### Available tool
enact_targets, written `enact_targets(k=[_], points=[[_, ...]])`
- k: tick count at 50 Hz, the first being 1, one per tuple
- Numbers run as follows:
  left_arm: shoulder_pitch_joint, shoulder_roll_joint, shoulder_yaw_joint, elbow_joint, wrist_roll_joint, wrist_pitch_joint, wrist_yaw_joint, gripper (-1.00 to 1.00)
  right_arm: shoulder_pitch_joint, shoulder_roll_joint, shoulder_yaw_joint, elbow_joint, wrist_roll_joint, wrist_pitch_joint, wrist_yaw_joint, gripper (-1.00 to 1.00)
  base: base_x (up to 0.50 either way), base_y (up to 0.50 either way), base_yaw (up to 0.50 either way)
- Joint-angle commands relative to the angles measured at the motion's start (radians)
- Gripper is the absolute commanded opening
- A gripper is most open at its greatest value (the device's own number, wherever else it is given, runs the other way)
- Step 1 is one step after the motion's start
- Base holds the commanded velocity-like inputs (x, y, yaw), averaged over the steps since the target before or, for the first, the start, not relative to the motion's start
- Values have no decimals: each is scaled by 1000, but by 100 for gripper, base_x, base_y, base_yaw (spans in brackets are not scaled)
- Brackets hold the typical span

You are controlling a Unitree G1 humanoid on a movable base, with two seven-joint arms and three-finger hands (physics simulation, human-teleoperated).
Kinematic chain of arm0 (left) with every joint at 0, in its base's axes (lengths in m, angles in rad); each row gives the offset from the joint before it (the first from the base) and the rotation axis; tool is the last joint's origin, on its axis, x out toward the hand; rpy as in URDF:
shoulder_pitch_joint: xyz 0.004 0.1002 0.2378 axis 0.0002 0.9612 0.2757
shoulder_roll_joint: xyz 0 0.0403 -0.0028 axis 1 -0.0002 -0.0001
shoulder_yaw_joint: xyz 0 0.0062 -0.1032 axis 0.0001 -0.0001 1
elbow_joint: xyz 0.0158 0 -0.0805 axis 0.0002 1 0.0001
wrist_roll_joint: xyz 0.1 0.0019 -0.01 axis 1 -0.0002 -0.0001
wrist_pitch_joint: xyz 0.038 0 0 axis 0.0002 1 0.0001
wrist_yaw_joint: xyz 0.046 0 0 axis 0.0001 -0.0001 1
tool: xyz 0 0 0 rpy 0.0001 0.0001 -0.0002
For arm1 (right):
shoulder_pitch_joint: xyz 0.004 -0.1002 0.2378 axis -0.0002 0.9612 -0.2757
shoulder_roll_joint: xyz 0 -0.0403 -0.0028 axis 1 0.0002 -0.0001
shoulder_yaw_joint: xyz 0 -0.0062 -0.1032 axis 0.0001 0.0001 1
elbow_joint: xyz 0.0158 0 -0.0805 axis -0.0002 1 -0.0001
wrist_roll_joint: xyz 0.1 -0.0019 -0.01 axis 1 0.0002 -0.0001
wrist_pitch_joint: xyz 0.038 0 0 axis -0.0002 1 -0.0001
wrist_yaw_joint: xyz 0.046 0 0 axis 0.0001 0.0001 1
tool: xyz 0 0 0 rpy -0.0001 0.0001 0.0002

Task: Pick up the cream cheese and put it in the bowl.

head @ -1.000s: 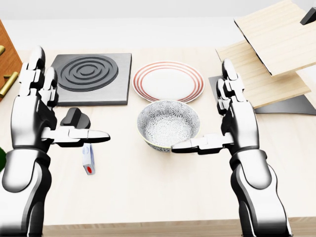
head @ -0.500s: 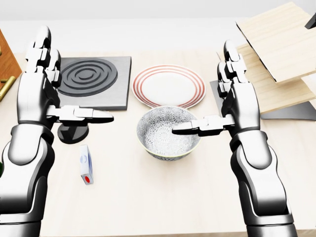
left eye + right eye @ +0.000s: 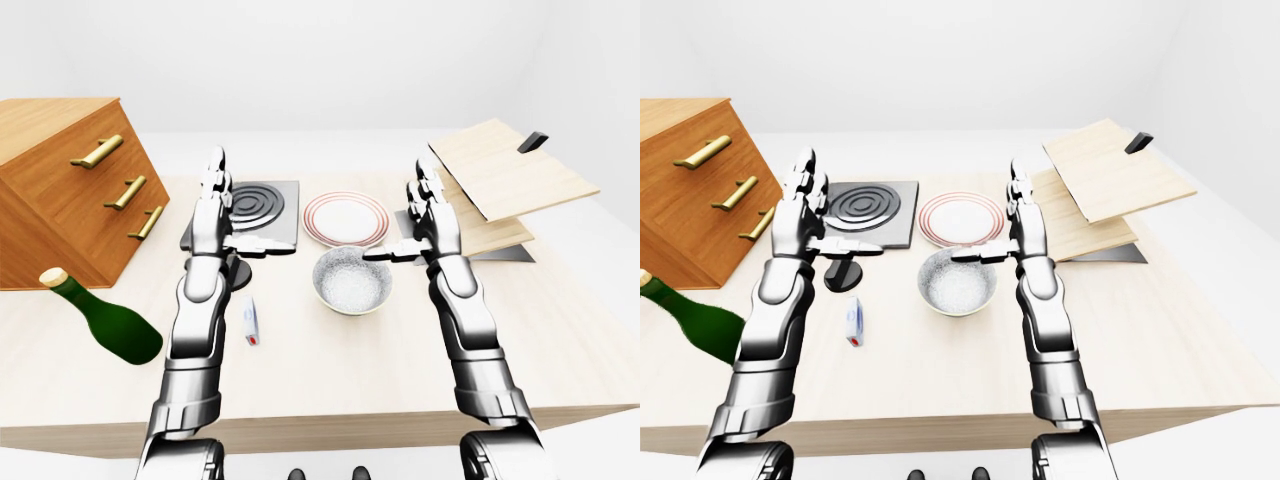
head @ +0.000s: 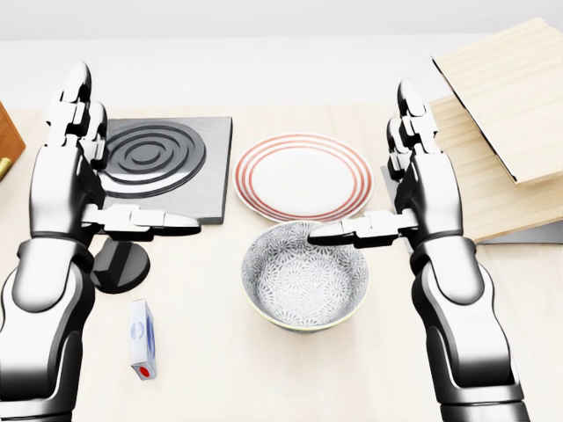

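Observation:
The cream cheese (image 4: 142, 338), a small white and blue box with a red dot, lies on the wooden table at the lower left of the head view. The patterned grey bowl (image 4: 264, 264) stands empty to its right, in the middle. My left hand (image 4: 132, 163) is open and empty, fingers up and thumb pointing right, held above and beyond the box, apart from it. My right hand (image 4: 361, 163) is open and empty, its thumb reaching over the bowl's upper right rim.
A black stove plate (image 4: 167, 167) and a red-ringed plate (image 4: 303, 176) lie above the bowl. A black knob-like stand (image 4: 119, 264) sits above the box. Wooden boards (image 4: 510, 88) lean at the right. A drawer cabinet (image 3: 60, 190) and a lying green bottle (image 3: 105, 320) are at the left.
The whole head view has shifted: the table's things now sit lower and larger, so the camera has moved. Both hands stay open and raised; nothing has been grasped.

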Motion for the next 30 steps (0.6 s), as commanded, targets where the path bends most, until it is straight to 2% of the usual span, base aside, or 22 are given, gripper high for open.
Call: enact_targets(k=[1,7,12,17,25,30], points=[[23,-6,-2,-25,23,0,17,100,15,2,2,-29,-8,0,2,100,0,0,0],[21,2,-8,-35,37,0,9,100,19,5,6,-27,-20,0,0,100,0,0,0],[9,14,6,-117,36,0,-3,100,50,11,9,-59,-24,0,4,100,0,0,0],[17,21,-9,-101,59,0,-49,100,48,11,3,-60,-23,0,-2,100,0,0,0],[32,38,-15,-163,165,0,-124,100,47,11,4,-55,-25,0,3,100,0,0,0],[77,59,-41,-140,325,0,-179,100,48,13,8,-65,-27,0,1,100,0,0,0]])
